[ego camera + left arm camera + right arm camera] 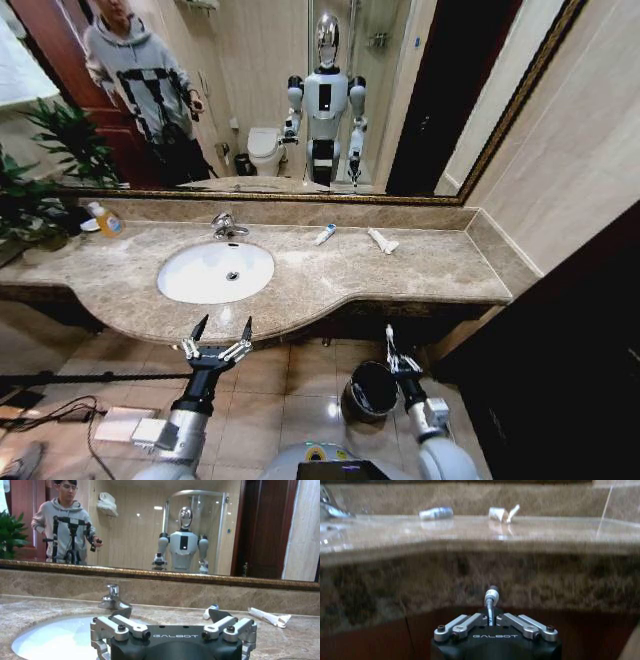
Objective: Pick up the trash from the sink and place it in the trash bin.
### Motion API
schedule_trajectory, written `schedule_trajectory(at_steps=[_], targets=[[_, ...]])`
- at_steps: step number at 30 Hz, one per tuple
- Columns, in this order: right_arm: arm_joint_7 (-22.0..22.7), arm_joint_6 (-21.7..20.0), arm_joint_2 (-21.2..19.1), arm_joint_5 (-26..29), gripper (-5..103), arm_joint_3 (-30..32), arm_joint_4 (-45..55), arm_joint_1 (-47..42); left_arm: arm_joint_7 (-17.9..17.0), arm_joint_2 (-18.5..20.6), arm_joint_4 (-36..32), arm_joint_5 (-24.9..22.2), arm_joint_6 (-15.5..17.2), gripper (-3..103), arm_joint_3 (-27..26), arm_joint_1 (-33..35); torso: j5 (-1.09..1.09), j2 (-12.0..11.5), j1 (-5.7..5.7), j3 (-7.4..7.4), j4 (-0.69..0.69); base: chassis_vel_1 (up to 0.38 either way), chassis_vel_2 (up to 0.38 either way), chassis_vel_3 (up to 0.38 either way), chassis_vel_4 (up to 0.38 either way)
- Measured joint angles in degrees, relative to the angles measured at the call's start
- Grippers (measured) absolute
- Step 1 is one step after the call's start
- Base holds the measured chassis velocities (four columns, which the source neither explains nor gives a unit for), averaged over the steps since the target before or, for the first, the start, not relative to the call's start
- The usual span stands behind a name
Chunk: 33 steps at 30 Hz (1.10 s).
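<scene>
Trash lies partly on the marble surface (420, 270) and partly in a claw, not in the basin. Largest is the sink (215, 271), a white oval just ahead of the left claw (218, 338), which hovers at the surface's front edge with its fingers spread wide and nothing between them. The trash bin (368, 390) stands on the floor just beside the right claw (390, 345), on its inner side, below the surface's overhang. That right claw is closed on a small white tube (492, 596); the right wrist view shows the tube standing up between the pinched fingers, which the head view barely resolves. Beyond both claws, near the back wall, lie a longer plain white tube (382, 240) and a small white tube with blue print (325, 234); the left wrist view shows them beyond the open left claw's right finger.
</scene>
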Motion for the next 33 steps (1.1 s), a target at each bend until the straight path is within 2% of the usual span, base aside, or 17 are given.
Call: schedule_trajectory(at_steps=[2, 4, 6, 9, 20, 25, 28, 29, 30, 33], targets=[[-0.05, 0.32, 0.04, -0.03, 4, -0.06, -1.60, 0.20, 0.00, 0.00, 0.00, 0.00, 0.00, 100, 0.00, 0.00, -0.01, 0.00, 0.00, 0.00, 0.00, 0.000, 0.000, 0.000, 0.000], [-0.72, 0.76, 0.11, 0.19, 4, -0.76, -8.77, 2.76, 0.00, 0.00, 0.00, 0.00, 0.00, 100, 0.00, 0.00, -0.01, 0.00, 0.01, 0.01, 0.00, 0.000, 0.000, 0.000, 0.000], [-0.89, 0.69, 0.06, 0.55, 4, -1.05, -10.92, 3.91, 0.00, 0.00, 0.00, 0.00, 0.00, 100, 0.00, 0.00, 0.00, 0.00, 0.01, 0.01, 0.00, 0.000, 0.000, 0.000, 0.000], [-1.27, 0.47, -0.18, 0.98, 4, -1.86, -19.68, 9.15, 0.00, 0.00, 0.00, 0.00, 0.00, 100, 0.00, 0.00, 0.01, 0.00, 0.01, 0.01, 0.01, 0.000, 0.000, 0.000, 0.000], [-2.88, 0.35, 0.08, 0.81, 4, -3.29, -35.34, 17.55, 0.00, 0.00, 0.00, 0.00, 0.00, 100, 0.00, 0.00, 0.00, 0.00, 0.01, 0.01, 0.00, 0.000, 0.000, 0.000, 0.000], [-3.67, 0.65, 0.45, 0.62, 4, -3.74, -45.76, 23.11, 0.00, 0.00, 0.00, 0.00, 0.00, 100, 0.00, 0.00, 0.00, 0.00, 0.01, 0.01, 0.00, 0.000, 0.000, 0.000, 0.000], [-4.06, 0.80, 0.58, 0.16, 4, -3.91, -50.18, 25.65, 0.00, 0.00, 0.00, 0.00, 0.00, 100, 0.00, 0.00, 0.00, 0.00, 0.01, 0.01, 0.00, 0.000, 0.000, 0.000, 0.000], [-4.45, 1.12, 0.82, -1.13, 4, -3.96, -55.41, 28.94, 0.00, 0.00, 0.00, 0.00, 0.00, 100, 0.00, 0.00, 0.00, 0.00, 0.01, 0.01, 0.00, 0.000, 0.000, 0.000, 0.000], [-4.45, 1.12, 0.82, -1.13, 4, -3.96, -55.41, 28.94, 0.00, 0.00, 0.00, 0.00, 0.00, 100, 0.00, 0.00, 0.00, 0.00, 0.01, 0.01, 0.00, 0.000, 0.000, 0.000, 0.000], [-4.78, 1.95, 1.57, -2.68, 4, -3.86, -63.68, 34.66, 0.00, 0.00, 0.00, 0.00, 0.00, 100, 0.00, 0.00, 0.01, 0.00, 0.01, 0.01, 0.01, 0.000, 0.000, 0.000, 0.000]])
